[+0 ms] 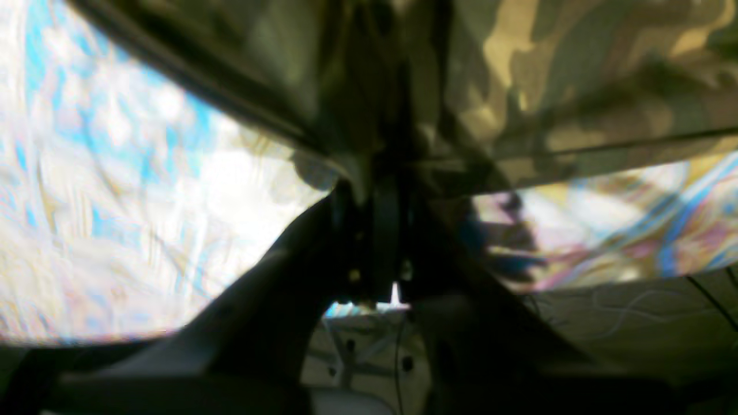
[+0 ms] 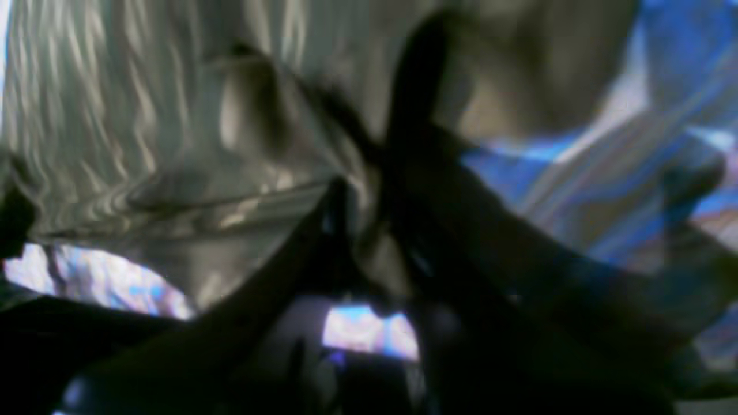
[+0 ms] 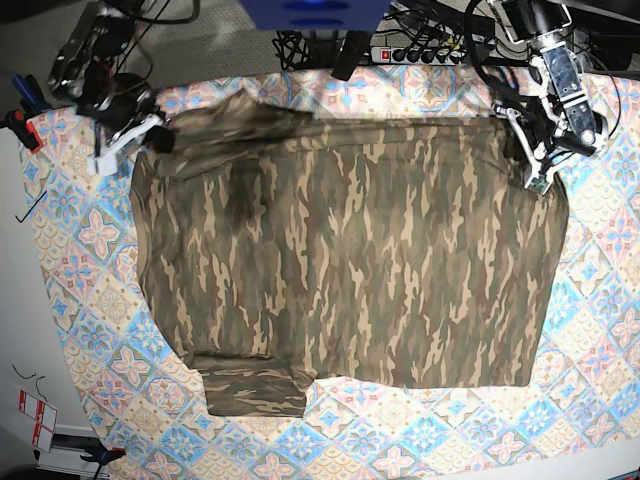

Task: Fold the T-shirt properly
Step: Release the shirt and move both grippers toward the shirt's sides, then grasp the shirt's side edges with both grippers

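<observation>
Here, the near edge of the patterned tablecloth (image 3: 330,455) lies bare along the bottom of the base view. Just beyond it, one short sleeve (image 3: 252,382) of the camouflage T-shirt (image 3: 350,260) points toward the viewer at lower left. The shirt's body spreads flat across the middle of the cloth, its straight hem side running down the right of the base view. At the far corners the shirt is lifted slightly. The right gripper (image 3: 152,137) (upper left in the base view) has its jaws pressed together on the shirt's far-left corner; the blurred right wrist view shows fabric pinched between the dark fingers (image 2: 403,144). The left gripper (image 3: 528,150) (upper right) is likewise clamped on the far-right corner, with cloth drawn taut from its fingers (image 1: 375,190). Behind the table runs a power strip (image 3: 425,52) among black cables.
</observation>
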Action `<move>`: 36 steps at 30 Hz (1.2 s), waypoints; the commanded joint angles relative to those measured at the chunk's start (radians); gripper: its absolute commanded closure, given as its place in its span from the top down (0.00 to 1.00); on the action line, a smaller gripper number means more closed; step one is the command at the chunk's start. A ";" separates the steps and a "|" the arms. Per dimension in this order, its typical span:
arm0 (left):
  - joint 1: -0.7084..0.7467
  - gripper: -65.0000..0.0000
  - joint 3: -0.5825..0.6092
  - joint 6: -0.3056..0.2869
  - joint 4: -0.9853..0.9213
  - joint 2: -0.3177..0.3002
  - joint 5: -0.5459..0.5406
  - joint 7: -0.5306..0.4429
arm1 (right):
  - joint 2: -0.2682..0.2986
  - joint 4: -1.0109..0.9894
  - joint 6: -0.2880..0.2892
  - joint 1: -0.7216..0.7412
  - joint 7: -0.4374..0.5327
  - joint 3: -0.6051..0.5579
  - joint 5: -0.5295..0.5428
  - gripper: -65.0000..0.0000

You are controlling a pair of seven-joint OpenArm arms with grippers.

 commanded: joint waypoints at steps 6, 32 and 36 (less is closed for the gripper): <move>-0.068 0.00 0.041 0.009 0.021 0.067 0.132 0.010 | 0.054 0.017 -0.016 0.081 -0.039 0.090 -0.112 0.01; -0.238 0.00 -0.014 0.009 0.013 0.035 0.366 0.010 | 0.051 0.261 -0.043 0.291 -0.133 -0.122 -0.503 0.01; -0.261 0.00 -0.014 0.009 -0.011 0.045 0.461 0.010 | 0.037 0.259 -0.043 0.338 -0.133 -0.168 -0.606 0.01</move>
